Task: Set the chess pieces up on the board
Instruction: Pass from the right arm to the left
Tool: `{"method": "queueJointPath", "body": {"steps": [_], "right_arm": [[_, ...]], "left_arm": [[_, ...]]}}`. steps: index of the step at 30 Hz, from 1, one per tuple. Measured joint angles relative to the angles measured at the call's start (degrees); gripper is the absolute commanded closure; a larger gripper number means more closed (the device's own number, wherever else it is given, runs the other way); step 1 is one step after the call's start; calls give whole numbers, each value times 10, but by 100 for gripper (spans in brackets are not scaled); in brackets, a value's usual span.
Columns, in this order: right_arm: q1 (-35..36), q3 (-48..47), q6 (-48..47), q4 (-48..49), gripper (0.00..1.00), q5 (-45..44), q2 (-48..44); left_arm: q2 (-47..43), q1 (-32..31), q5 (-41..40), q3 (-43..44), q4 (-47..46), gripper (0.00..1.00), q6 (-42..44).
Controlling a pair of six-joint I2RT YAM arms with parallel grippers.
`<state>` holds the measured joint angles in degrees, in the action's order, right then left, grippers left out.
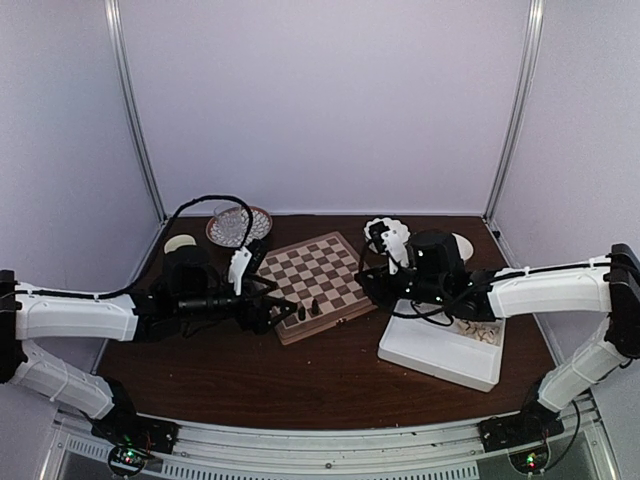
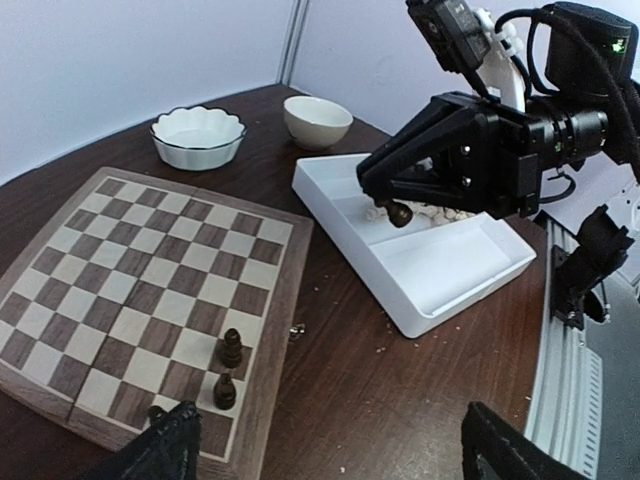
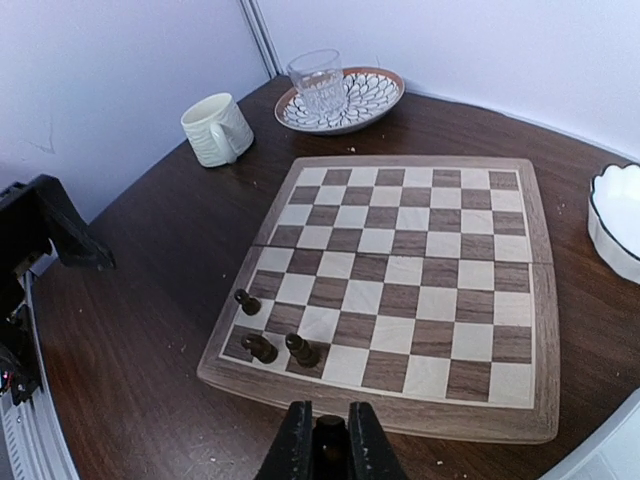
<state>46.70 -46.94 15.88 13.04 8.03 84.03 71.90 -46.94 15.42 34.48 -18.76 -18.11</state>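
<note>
The board [image 1: 325, 265] lies in the middle of the table. Three dark chess pieces [image 3: 260, 347] stand at its near-left corner; in the left wrist view two of them [image 2: 231, 348] show fully and the third is partly behind my finger. My right gripper [image 3: 329, 445] is shut on a dark piece [image 2: 400, 214], hanging left of the white tray [image 2: 440, 270], near the board's right edge. My left gripper [image 2: 330, 455] is open over the bare table beside that corner of the board [image 2: 130, 270], with nothing between its fingers. Pale pieces [image 2: 430, 212] lie in the tray.
A scalloped white bowl [image 2: 197, 135] and a small cream bowl [image 2: 317, 120] stand behind the tray. A cream mug [image 3: 217, 128] and a patterned plate [image 3: 375, 95] holding a glass [image 3: 318, 80] sit at the back left. Crumbs dot the table.
</note>
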Motion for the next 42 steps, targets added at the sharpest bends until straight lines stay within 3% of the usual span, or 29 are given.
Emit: {"method": "queueJointPath", "body": {"steps": [7,18,42], "right_arm": [[81,2,14,47,97,-9,-6],[158,-9,54,130,97,-28,4],[172,-26,56,228,96,-5,60]], "left_arm": [[46,-1,63,0,-51,20,-19],[54,-10,135,-4,-148,37,-41],[86,-15,196,-4,-185,68,-59]]}}
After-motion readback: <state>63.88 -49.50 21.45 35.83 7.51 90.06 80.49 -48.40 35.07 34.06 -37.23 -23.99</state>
